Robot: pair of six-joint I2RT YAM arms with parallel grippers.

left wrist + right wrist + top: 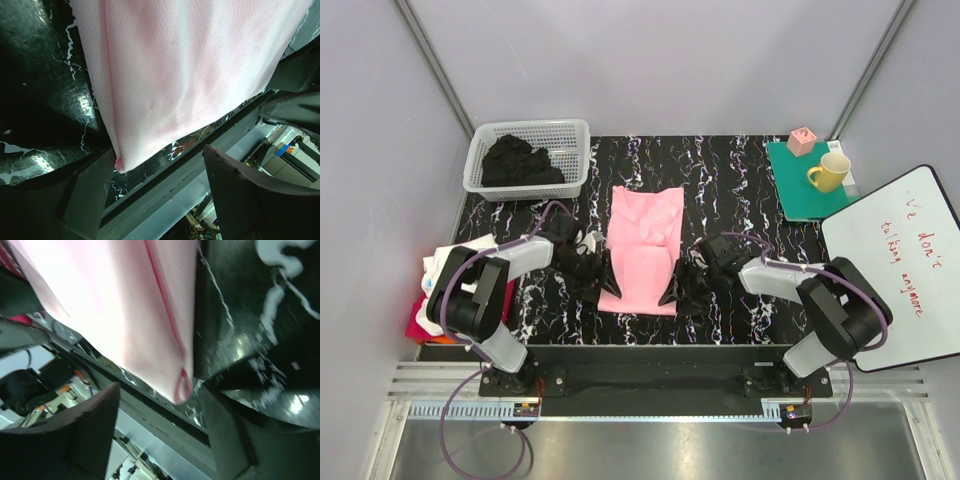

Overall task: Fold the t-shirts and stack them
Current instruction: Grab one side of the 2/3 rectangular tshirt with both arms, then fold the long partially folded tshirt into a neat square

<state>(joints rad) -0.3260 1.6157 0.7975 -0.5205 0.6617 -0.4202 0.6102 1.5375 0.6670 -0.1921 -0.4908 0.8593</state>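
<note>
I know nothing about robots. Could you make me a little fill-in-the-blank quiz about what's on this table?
The left gripper and right gripper sit at the near corners of a ____ shirt.
The black clothes lie in a white ____.
The yellow mug stands on a ____ mat.
Missing words: pink; basket; green.

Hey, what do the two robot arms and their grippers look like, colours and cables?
The left arm and right arm have chunky black joints with pale grey link covers. A thin purple cable loops along each down to its base. The left gripper and right gripper are black, with tapering wedge-shaped fingers.
</note>
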